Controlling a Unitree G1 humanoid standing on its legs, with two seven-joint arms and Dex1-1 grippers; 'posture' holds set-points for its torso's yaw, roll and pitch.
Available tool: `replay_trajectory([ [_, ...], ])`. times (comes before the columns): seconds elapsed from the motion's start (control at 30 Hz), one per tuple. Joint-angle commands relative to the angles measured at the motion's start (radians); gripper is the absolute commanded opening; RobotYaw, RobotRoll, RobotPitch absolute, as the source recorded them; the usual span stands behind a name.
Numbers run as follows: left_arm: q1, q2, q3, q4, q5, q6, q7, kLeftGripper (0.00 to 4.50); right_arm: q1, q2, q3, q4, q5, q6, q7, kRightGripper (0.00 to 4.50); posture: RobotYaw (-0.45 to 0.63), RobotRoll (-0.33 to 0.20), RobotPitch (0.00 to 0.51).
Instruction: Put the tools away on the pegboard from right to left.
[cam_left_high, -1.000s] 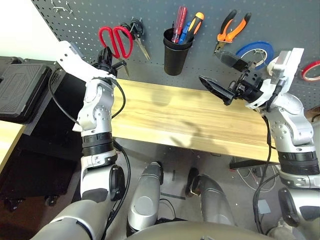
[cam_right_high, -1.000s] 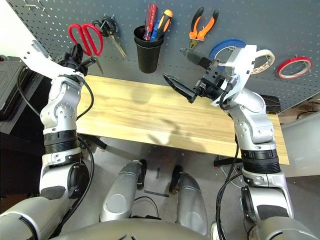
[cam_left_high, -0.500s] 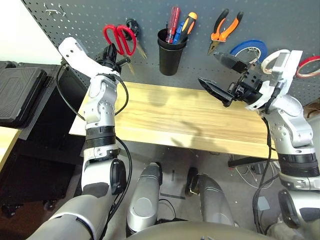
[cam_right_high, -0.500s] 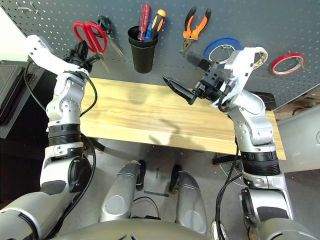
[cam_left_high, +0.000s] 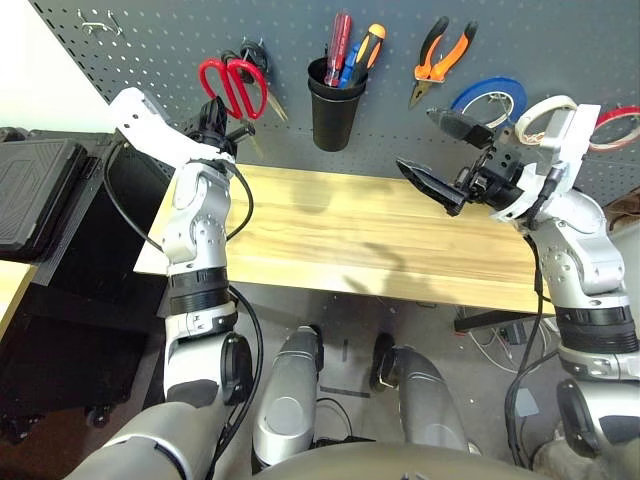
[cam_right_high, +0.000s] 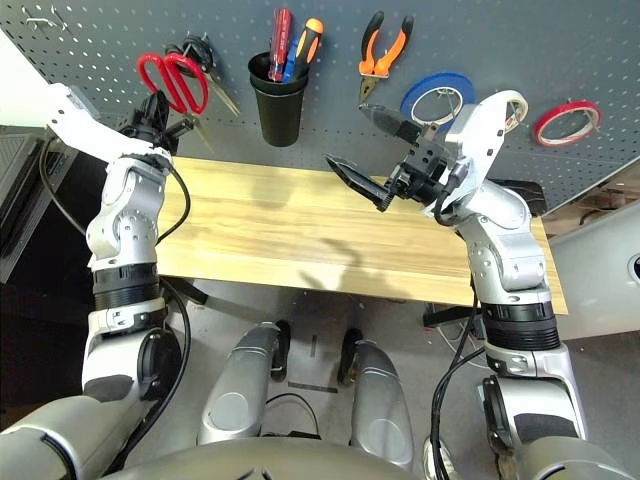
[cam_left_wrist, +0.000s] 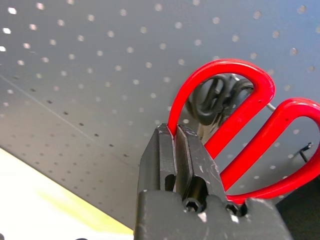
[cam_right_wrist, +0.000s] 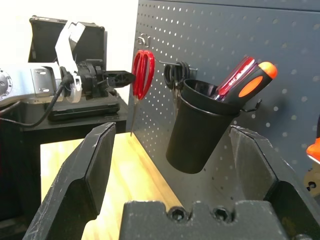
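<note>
Two black-fingered grippers face the dark grey perforated pegboard (cam_left_high: 200, 130): at ten o'clock the left gripper (cam_left_wrist: 176, 131) pinches the red-handled metal scissors (cam_left_wrist: 225, 115) by a handle loop, tip downward, near the pale wooden surface's (cam_left_high: 330, 240) far edge; at one o'clock the right gripper (cam_left_high: 415, 140) gapes wide, empty, above open surface.

You had two pairs of scissors, one red-handled (cam_left_wrist: 237, 115) and one black-handled (cam_right_wrist: 176, 75); one pair of orange-and-black pliers (cam_right_high: 382, 62); three tape rolls, one blue (cam_right_high: 437, 78), one cream-white (cam_right_high: 516, 108), one red (cam_right_high: 567, 123); one black cup (cam_right_wrist: 200, 130) with one red-handled screwdriver (cam_left_high: 338, 48), one orange-and-black-handled tool (cam_left_high: 367, 50), one blue-handled tool (cam_left_high: 348, 64); one pegboard (cam_right_high: 220, 30); one wooden surface (cam_right_high: 260, 230).
</note>
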Motion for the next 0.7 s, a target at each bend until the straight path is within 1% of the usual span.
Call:
replay_trajectory([
  [0.03, 0.014, -0.001, 0.005, -0.036, -0.012, 0.019, 0.012, 0.02, 0.011, -0.002, 0.007, 0.006, -0.006, -0.012, 0.013, 4.50, 0.22, 0.000, 0.191],
  [0.17, -0.005, 0.010, 0.014, -0.018, -0.015, 0.021, 0.014, 0.02, 0.008, 0.002, 0.009, 0.012, -0.009, -0.014, 0.018, 4.50, 0.22, 0.000, 0.190],
  [0.37, -0.057, 0.044, 0.017, 0.066, -0.002, 0.008, -0.009, 0.02, 0.020, 0.003, 0.012, 0.014, -0.016, -0.019, 0.023, 4.50, 0.22, 0.000, 0.184],
  [0.53, -0.124, 0.076, 0.015, 0.184, 0.011, -0.018, -0.031, 0.02, 0.028, 0.005, 0.015, 0.012, -0.019, -0.021, 0.023, 4.50, 0.21, 0.000, 0.183],
  [0.7, -0.222, 0.105, 0.003, 0.372, 0.046, -0.065, -0.064, 0.02, 0.028, 0.009, 0.022, 0.014, -0.025, -0.025, 0.020, 4.50, 0.21, 0.000, 0.183],
])
